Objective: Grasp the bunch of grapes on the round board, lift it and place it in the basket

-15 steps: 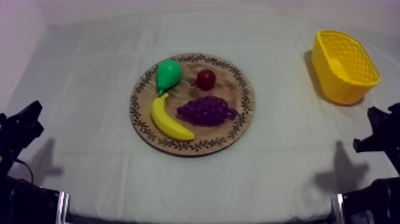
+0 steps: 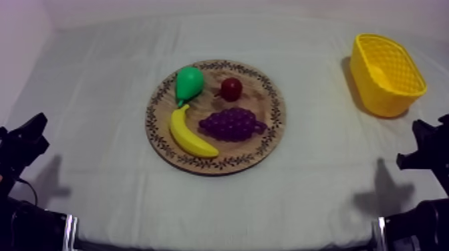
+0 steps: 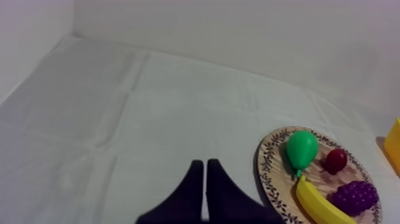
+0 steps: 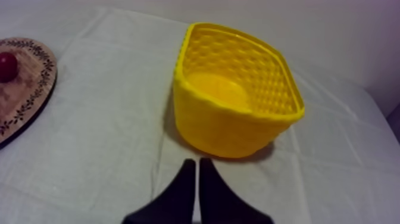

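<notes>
A purple bunch of grapes (image 2: 232, 125) lies on the round wooden board (image 2: 274, 107) at the table's middle, toward the board's front right. The same grapes (image 3: 355, 197) sit beside a banana in the left wrist view. The yellow basket (image 2: 387, 73) stands empty at the far right; in the right wrist view the basket (image 4: 233, 90) is just ahead of my right gripper (image 4: 197, 164). My left gripper (image 3: 205, 165) is shut on nothing over bare cloth left of the board (image 3: 268, 161). My right gripper (image 2: 427, 143) hovers well above the table at the right, my left gripper (image 2: 27, 137) at the left.
On the board also lie a green pear (image 2: 188, 83), a yellow banana (image 2: 189, 133) and a small red fruit (image 2: 231, 89). The small red fruit (image 4: 7, 66) and the board's rim (image 4: 36, 89) lie left of the basket. Bare cloth separates board and basket.
</notes>
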You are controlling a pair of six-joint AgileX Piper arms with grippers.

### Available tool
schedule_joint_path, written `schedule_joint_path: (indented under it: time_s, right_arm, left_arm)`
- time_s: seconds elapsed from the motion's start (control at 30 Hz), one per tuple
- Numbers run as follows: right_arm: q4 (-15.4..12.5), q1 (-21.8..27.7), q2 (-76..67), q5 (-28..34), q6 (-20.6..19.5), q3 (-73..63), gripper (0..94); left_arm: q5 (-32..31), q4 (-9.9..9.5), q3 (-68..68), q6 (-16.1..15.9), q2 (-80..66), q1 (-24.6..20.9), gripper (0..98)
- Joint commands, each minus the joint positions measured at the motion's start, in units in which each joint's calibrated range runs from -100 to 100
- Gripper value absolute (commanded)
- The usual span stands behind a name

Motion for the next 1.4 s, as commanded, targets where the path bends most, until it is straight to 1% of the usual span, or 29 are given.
schedule_joint_path:
  time_s: [0.0,0.17,0.3,0.5,0.6,0.8,1.0,1.2,1.37]
  right_arm:
    - [0.0,0.0,0.0,0.0,0.0,0.0,0.3]
    - [0.0,0.0,0.0,-0.2,0.7,0.0,0.3]
    - [-0.6,0.3,0.1,-0.7,2.8,-0.6,0.5]
    - [0.4,-0.5,4.3,0.0,3.7,-7.0,0.6]
    - [0.8,-1.5,8.5,1.9,4.6,-12.7,0.7]
    - [0.3,-2.4,16.9,5.2,7.1,-25.1,0.7]
    - [-0.9,-3.7,25.2,9.5,9.4,-36.4,0.7]
    - [-2.0,-6.5,34.1,15.4,10.7,-47.8,0.7]
    - [-2.4,-10.2,42.2,22.5,11.2,-57.9,0.7]
  left_arm:
    - [0.0,-0.03,0.0,0.0,0.0,0.0,0.1]
    - [0.0,-0.03,0.0,0.0,0.0,0.0,0.1]
    - [0.0,-0.03,0.0,0.0,0.0,0.0,0.1]
    - [0.0,-0.03,0.0,0.0,0.0,0.0,0.1]
    - [0.0,-0.03,0.0,0.0,0.0,0.0,0.1]
    - [0.0,-0.03,0.0,0.0,0.0,0.0,0.1]
    - [0.0,-0.03,0.0,0.0,0.0,0.0,0.1]
    - [0.0,-0.03,0.0,0.0,0.0,0.0,0.1]
    - [0.0,-0.03,0.0,0.0,0.0,0.0,0.1]
